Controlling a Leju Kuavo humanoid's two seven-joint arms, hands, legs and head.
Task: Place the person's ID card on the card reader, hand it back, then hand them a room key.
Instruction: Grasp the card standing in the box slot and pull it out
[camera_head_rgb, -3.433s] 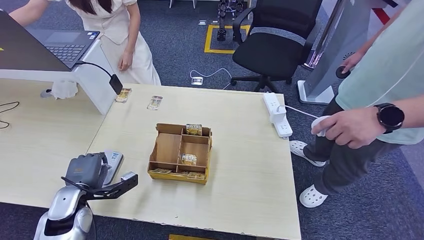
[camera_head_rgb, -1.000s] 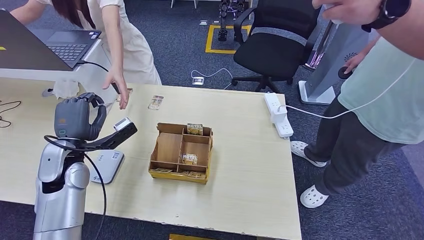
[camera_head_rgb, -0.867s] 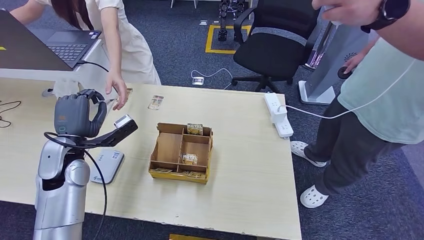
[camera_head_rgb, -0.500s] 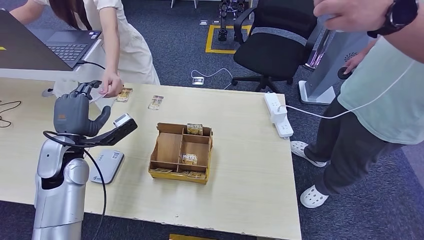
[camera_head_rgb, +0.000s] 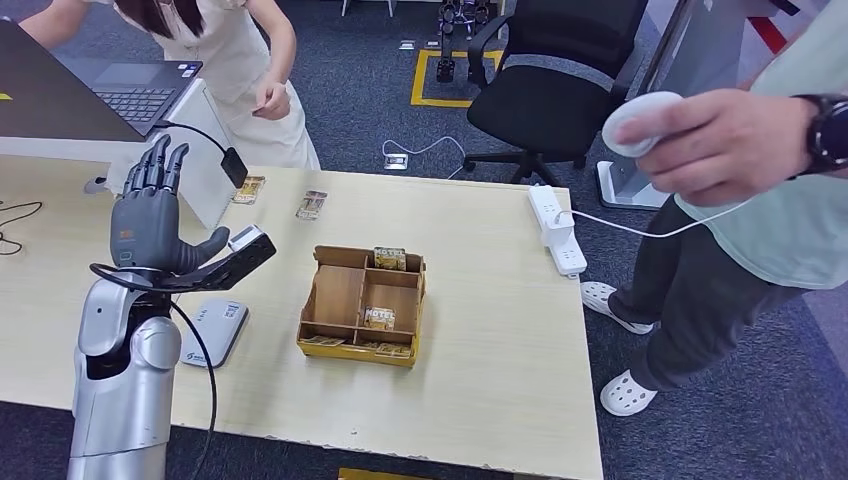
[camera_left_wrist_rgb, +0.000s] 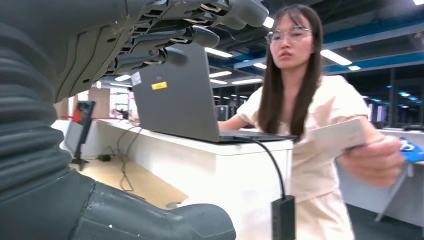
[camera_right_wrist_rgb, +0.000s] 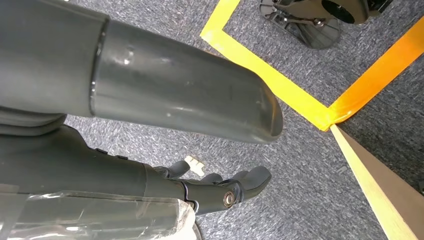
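Across the table, the ID card (camera_left_wrist_rgb: 336, 137) sits in the person's hand (camera_head_rgb: 268, 99), so the next thing is a room key (camera_head_rgb: 378, 318) from the wooden tray (camera_head_rgb: 341, 296). Thin, stiff and slick, I judge; best pinched by its upper edge. My left hand (camera_head_rgb: 148, 222) is raised, fingers spread, empty. My right hand (camera_right_wrist_rgb: 220, 187) hangs near the floor, fingers loosely apart.

One card reader (camera_head_rgb: 212, 331); one compartment box (camera_head_rgb: 362, 306); two loose cards (camera_head_rgb: 247, 189) (camera_head_rgb: 311, 205) on table (camera_head_rgb: 480, 330); one power strip (camera_head_rgb: 554, 229); one laptop (camera_head_rgb: 120, 90); one office chair (camera_head_rgb: 550, 85); two persons (camera_head_rgb: 225, 60) (camera_head_rgb: 760, 200).
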